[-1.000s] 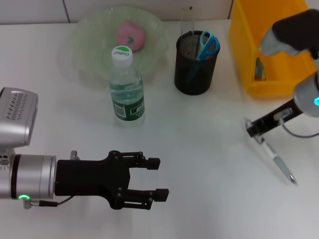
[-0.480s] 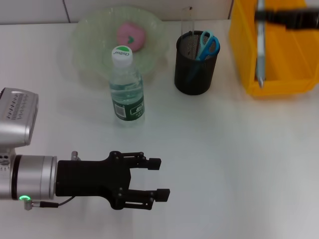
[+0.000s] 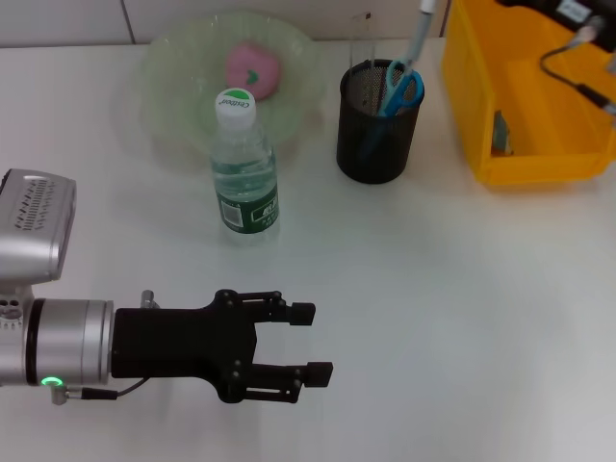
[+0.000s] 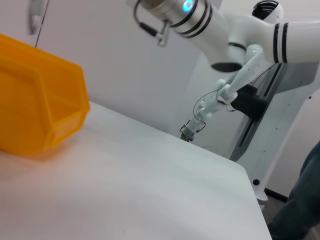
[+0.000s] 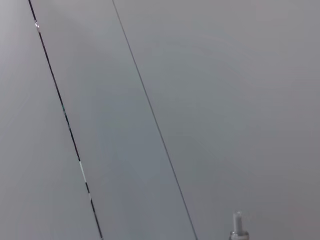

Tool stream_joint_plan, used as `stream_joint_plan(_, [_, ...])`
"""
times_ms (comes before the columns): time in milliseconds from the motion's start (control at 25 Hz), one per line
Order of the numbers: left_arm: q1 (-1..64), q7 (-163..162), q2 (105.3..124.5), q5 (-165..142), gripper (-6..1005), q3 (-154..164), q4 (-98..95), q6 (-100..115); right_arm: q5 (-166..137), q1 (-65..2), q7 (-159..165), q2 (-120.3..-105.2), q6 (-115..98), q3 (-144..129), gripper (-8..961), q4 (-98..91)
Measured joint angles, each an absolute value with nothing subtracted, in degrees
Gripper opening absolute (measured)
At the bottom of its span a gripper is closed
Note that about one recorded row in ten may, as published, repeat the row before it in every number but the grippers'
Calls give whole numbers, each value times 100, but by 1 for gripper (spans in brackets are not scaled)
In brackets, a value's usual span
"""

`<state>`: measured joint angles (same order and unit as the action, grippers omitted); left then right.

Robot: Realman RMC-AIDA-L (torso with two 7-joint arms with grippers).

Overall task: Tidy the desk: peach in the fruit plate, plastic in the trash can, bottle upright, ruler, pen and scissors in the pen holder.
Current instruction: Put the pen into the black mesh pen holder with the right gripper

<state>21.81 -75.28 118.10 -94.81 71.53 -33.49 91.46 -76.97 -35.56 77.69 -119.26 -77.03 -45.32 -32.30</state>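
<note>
Above the pen holder (image 3: 379, 121), at the far edge of the head view, a pale pen (image 3: 420, 29) hangs nearly upright with its lower end just over the rim, beside the blue-handled scissors (image 3: 401, 88) and the thin clear ruler (image 3: 361, 43) already standing inside. That steep angle looks chosen so the pen can drop straight into the narrow cup. The right tool carrying it is cut off by the frame, so I cannot tell how its fingers stand; only a dark part of that arm and a cable (image 3: 568, 67) show over the yellow trash can (image 3: 525, 154). The right wrist view gives only a grey wall and a small pale tip (image 5: 237, 222), probably the pen's end.

The left tool (image 3: 310, 341) is parked low over the near worktop (image 3: 433, 318), its 2 fingers spread wide and holding nothing, well clear of the work so it does not get in the way.

The bottle (image 3: 244, 168) stands upright just in front of the fruit plate (image 3: 164, 82), and the peach (image 3: 253, 67) lies in the plate. Something small and grey sits in the trash can, but it is too unclear to name as the plastic. By my reading only the pen is left to place.
</note>
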Motion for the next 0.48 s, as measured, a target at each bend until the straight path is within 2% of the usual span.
stream_joint_plan(280, [2210, -7531, 11820, -9475, 768, 7154, -3349, 9163, -7000, -4165, 5867, -11962, -7062, -4542, 147, -1753])
stream_joint_plan(480, [2214, -7547, 11822, -9474, 768, 7146, -3349, 9167, -6948, -4346, 5448, -11964, -6863, -4557, 176, -1395])
